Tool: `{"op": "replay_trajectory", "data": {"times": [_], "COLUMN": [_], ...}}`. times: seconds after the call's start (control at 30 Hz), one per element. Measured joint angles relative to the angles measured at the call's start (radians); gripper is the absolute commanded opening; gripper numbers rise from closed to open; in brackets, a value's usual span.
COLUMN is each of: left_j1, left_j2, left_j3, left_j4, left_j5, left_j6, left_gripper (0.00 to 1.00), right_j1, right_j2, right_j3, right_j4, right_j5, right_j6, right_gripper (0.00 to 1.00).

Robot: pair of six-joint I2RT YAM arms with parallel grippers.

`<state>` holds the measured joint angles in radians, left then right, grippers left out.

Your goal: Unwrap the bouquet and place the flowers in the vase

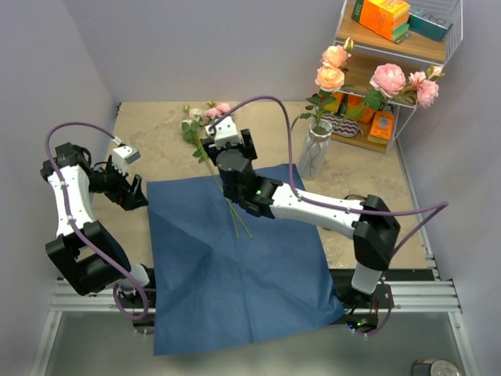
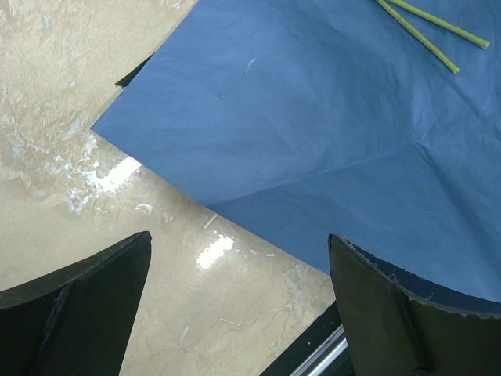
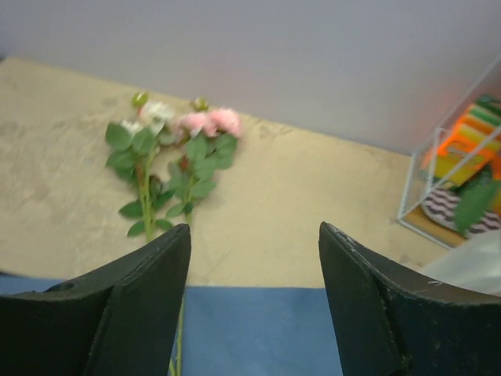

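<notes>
Blue paper (image 1: 235, 266) lies spread flat on the table (image 1: 149, 133); at its left edge the left tool (image 2: 239, 243) gapes wide, empty. Loose flowers (image 1: 194, 133) lie at its far edge, stems on the paper, below the right tool (image 3: 254, 231), open and holding nothing. Far right, the vase (image 1: 315, 153) holds peach and pink roses (image 1: 333, 74).

Paper (image 1: 235, 266), centre frame: plain blue, creased. Desk (image 1: 149, 133): marbled beige. Flowers (image 1: 202, 125), upper centre: pink and cream, green leaves. Vase (image 1: 313, 157): whitish-grey, ribbed. Peach and pink roses (image 1: 330, 77) noted above it. Boxes (image 1: 385, 17), upper right: orange.
</notes>
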<state>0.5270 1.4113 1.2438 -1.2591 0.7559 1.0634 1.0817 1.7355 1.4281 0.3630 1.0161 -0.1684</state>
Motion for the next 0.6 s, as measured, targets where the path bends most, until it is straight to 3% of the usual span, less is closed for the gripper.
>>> {"op": "replay_trajectory", "data": {"times": [0.13, 0.27, 0.6], "left_j1": [0.004, 0.004, 0.010], "left_j2": [-0.006, -0.010, -0.011], "left_j3": [-0.015, -0.019, -0.025], "left_j4": [-0.001, -0.003, -0.003], "left_j5": [0.001, 0.003, 0.003], "left_j6": [0.000, 0.000, 0.000], "left_gripper": [0.99, 0.99, 0.99], "right_j1": [-0.039, -0.113, -0.227], "right_j2": [0.144, 0.303, 0.555], "right_j3": [0.144, 0.303, 0.473], "right_j4": [-0.257, -0.426, -0.625], "right_j5": [-0.182, -0.368, -0.566], "right_j6": [0.143, 0.235, 0.334], "right_gripper": [0.55, 0.52, 0.48]}}
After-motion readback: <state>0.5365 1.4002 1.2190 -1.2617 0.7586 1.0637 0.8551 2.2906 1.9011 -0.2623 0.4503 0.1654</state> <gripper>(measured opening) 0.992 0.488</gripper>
